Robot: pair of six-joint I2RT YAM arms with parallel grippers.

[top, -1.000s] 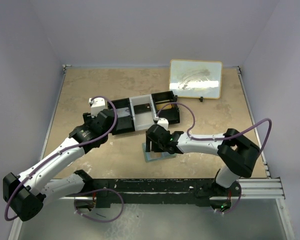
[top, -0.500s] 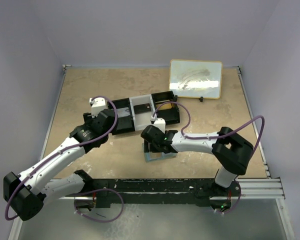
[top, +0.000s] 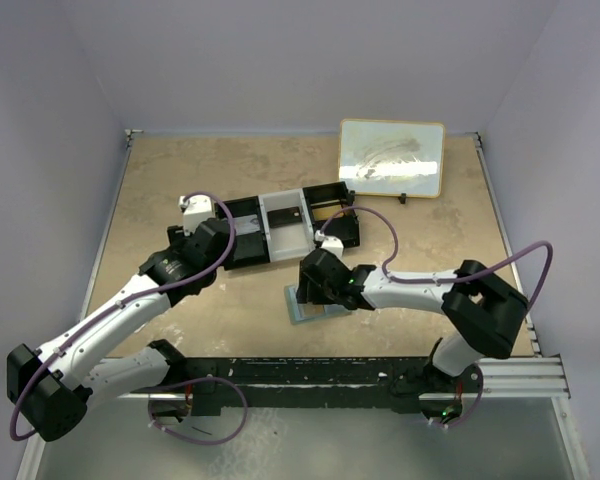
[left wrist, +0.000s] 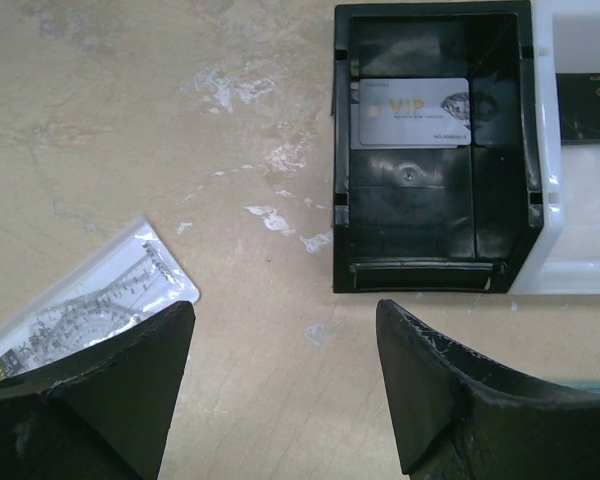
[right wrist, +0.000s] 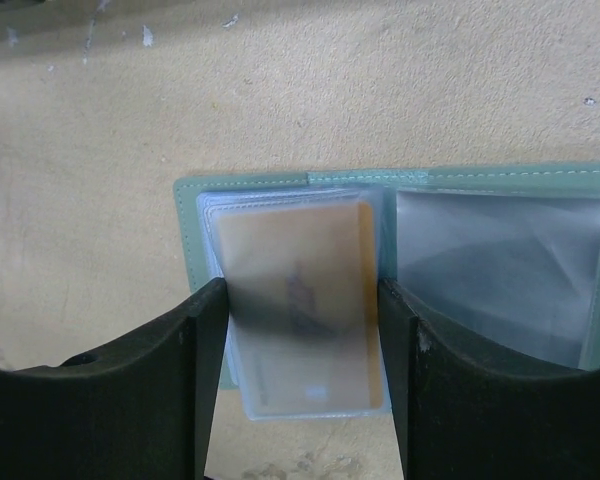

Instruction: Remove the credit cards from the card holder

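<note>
Right wrist view: right gripper (right wrist: 302,295), half-open, straddles the orange card (right wrist: 300,310) in the open wallet (right wrist: 500,270), grip unclear; left gripper (left wrist: 285,315) gapes empty.

I see a mottled beige stone-look tabletop (top: 170,180), evenly lit, with plain pale lavender walls (top: 280,60) behind and beside it and an aluminium rail (top: 525,375) along its near edge.

Robotics laboratory test cell: plain pale-lavender partition walls (top: 40,150) are enclosing a beige stone-patterned table (top: 180,170); white-and-black robot arms (top: 110,325) are standing bolted to a metal rail (top: 520,375).
</note>
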